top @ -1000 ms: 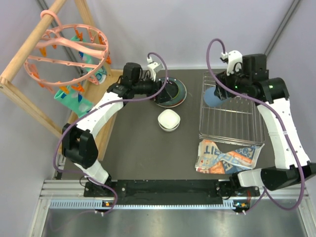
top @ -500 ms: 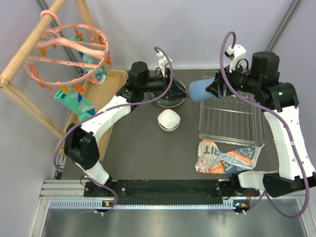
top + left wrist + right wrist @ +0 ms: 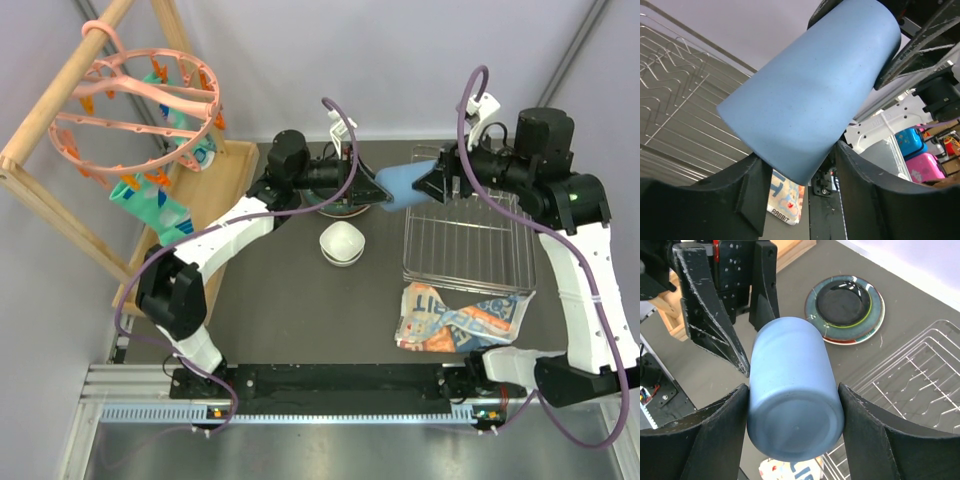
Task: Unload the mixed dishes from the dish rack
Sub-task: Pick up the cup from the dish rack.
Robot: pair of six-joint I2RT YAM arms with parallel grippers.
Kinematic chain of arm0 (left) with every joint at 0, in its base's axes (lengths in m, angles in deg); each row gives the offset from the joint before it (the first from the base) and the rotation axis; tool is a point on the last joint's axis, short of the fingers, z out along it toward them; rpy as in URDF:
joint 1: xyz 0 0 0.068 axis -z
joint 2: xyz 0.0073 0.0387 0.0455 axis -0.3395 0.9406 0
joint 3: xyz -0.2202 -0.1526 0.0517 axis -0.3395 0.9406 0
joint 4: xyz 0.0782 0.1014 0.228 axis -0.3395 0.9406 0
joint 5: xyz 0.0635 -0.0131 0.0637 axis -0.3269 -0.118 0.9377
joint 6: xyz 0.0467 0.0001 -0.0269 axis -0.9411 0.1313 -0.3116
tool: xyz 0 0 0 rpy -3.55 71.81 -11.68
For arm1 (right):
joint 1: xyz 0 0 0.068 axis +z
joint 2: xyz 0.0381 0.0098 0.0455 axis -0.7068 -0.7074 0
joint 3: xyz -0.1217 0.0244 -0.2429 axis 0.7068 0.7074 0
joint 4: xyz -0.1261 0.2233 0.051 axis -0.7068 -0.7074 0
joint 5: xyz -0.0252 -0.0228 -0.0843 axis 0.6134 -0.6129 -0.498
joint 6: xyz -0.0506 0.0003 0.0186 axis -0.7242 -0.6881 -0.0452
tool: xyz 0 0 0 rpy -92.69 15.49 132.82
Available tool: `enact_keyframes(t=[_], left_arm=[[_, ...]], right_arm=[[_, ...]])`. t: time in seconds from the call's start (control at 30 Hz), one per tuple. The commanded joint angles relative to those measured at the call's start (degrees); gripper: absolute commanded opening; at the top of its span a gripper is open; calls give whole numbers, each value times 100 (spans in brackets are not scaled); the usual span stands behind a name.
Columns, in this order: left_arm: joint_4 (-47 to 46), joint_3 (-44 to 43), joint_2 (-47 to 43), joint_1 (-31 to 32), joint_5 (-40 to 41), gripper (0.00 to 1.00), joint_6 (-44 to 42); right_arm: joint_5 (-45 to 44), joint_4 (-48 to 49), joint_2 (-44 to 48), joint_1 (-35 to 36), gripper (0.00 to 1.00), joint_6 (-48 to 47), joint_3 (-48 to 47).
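A light blue cup [image 3: 400, 183] hangs on its side in the air, between the two arms and left of the dish rack [image 3: 466, 282]. My right gripper [image 3: 425, 180] is shut on its closed base end [image 3: 792, 395]. My left gripper [image 3: 385, 190] is at the opposite end, and both its fingers [image 3: 752, 185] are closing on the cup [image 3: 810, 95]. The wire dish rack [image 3: 912, 385] shows nothing inside. Stacked plates [image 3: 845, 307], dark teal with lime and pink rims, lie on the table, half hidden under the left arm. A small white bowl [image 3: 342, 243] sits in front of them.
A printed orange-blue-white packet [image 3: 460, 318] lies against the rack's near edge. A wooden frame with a pink ring of clips [image 3: 140, 100] stands at the far left. A wooden board [image 3: 205, 190] runs along the table's left side.
My right arm lifted the cup out of the rack and carried it left. My left gripper left the plates, swung right, and began closing onto the cup's free end.
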Motion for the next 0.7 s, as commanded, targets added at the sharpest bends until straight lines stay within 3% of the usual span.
enact_keyframes(t=[0.0,0.13,0.27,0.3,0.43,0.57,0.67], left_arm=[[-1232,247,26,32,-318,54,633],[-2013,414,79,59,-520,43,1274],[-2595,546,44,85,-574,5,1776],[-2595,564,9,94,-574,0,1768],[-2648,590,-27,103,-609,0,1820],[-2403,599,-106,85,-600,0,1620],[-1674,546,-211,-2,-530,0,1059]], right_arm=[[365,350,262,-29,47,66,96],[427,421,306,-29,47,66,298],[427,386,315,-38,51,13,333],[427,386,315,-29,52,13,333],[409,368,324,-29,60,-22,386],[304,360,350,-29,83,-39,439],[120,359,429,-29,90,-83,491]])
